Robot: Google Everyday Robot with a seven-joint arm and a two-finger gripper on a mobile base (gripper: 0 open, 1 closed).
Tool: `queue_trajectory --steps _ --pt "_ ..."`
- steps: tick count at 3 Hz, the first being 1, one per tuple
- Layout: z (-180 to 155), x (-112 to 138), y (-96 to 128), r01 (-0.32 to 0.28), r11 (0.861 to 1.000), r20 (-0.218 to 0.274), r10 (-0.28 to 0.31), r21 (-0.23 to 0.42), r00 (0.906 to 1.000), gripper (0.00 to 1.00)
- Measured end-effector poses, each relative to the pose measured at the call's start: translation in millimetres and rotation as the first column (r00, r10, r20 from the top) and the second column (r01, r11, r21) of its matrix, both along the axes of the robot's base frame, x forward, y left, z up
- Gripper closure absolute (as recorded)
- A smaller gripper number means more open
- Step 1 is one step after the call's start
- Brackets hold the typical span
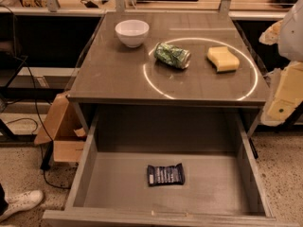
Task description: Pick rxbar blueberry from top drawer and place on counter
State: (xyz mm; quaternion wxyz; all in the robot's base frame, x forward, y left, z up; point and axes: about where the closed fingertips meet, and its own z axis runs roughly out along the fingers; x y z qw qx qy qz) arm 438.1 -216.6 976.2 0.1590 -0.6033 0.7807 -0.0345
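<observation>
The pick has not begun: the rxbar blueberry (164, 175) lies lower centre in the open top drawer (218, 186), and the claw (284, 96), at the right edge with its grip impossible to tell, must reach down to it.

Gripper (285, 96) at the far right edge, arm (293, 30) above it
</observation>
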Motion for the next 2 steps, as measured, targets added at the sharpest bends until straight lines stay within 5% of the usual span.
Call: queue_trajectory --steps 2 --pt "-10.4 -1.8 8.0 -0.012 1.000 0.020 0.012 0.016 0.9997 0.00"
